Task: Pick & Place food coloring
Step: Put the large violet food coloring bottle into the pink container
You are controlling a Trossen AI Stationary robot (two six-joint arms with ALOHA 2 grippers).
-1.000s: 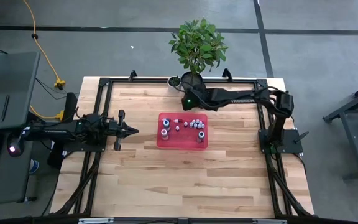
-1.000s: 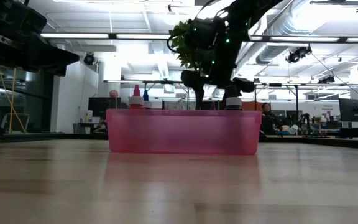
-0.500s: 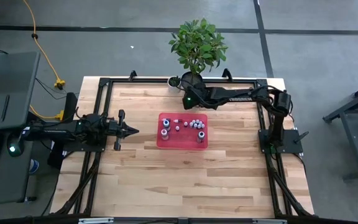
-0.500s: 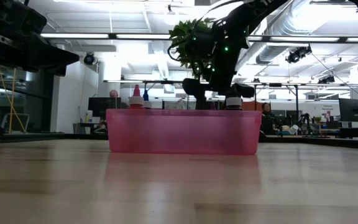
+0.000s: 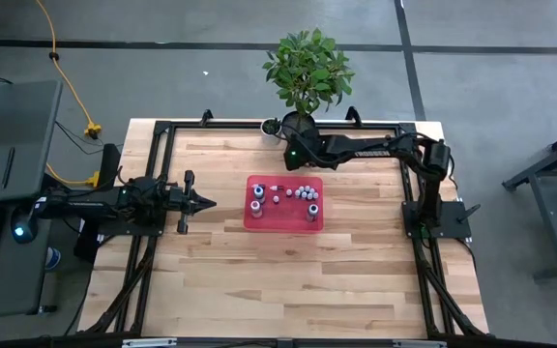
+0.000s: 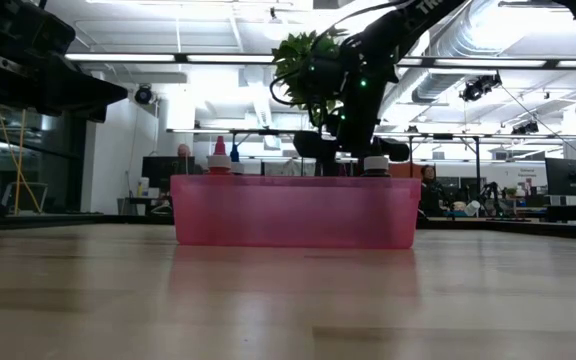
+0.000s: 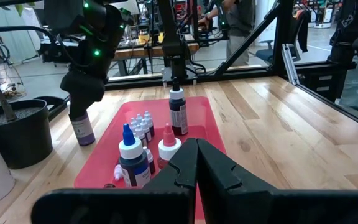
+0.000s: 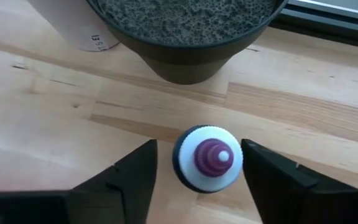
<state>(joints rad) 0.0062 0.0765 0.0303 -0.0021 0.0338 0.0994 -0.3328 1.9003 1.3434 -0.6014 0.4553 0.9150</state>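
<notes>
While the right arm reaches across the far side of the counter, the findings are as follows.

Counter: pale wooden plank counter point(image 5: 259, 271) with a black frame around its edge.

Tray: red translucent plastic tray point(image 5: 259, 221) at the counter's centre; seen side-on in the low view point(image 6: 293, 212).

Food coloring in tray: small bottles with whitish caps point(image 5: 257, 197) standing inside the tray; the left wrist view shows a dark-blue bottle point(image 7: 178, 112), a red-tipped one point(image 7: 168, 144) and a blue-tipped one point(image 7: 131, 158) among them.

Purple bottle: small purple-bodied bottle with a white collar and purple tip point(image 8: 208, 158), on the counter just beyond the tray's far edge, near the dark round plant pot point(image 8: 185, 34); also visible from the left wrist point(image 7: 82, 127).

Right gripper point(image 8: 199, 163): above the purple bottle, fingers spread to either side of its cap, a gap visible on the left side only; not gripping.

Left gripper point(image 5: 204, 203): well left of the tray, fingers point(image 7: 219, 174) pressed together, holding nothing.

Plant: green leafy plant point(image 5: 307, 68) at the far edge.
</notes>
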